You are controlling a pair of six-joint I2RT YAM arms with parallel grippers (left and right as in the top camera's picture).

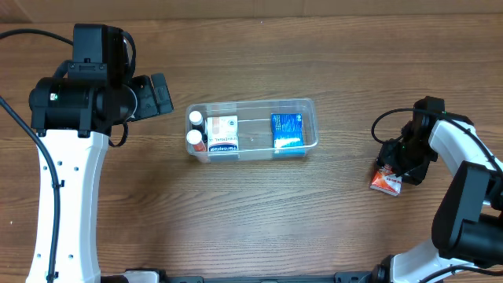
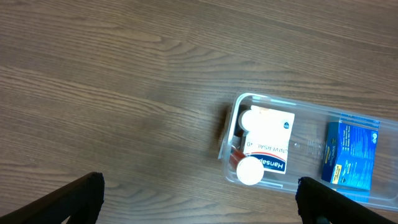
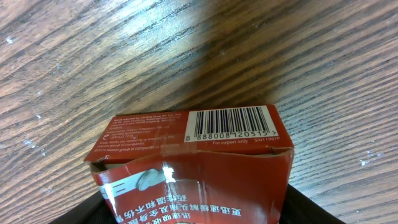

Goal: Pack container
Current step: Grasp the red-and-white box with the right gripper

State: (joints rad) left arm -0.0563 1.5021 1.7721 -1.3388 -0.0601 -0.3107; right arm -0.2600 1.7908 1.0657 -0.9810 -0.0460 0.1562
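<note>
The container (image 1: 313, 110) sits mid-table with two bottles (image 1: 195, 118) and two boxes (image 1: 288, 130) inside (mostly packed, I judge). My left gripper (image 2: 199, 202) hangs wide open, empty; my right gripper (image 1: 401, 161) straddles the last red box (image 1: 386, 182), whether clamped I can't tell

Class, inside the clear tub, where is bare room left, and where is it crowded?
Free: the container floor between the white box and the blue box. Crowded: its left end, two white-capped bottles beside the white box.
</note>
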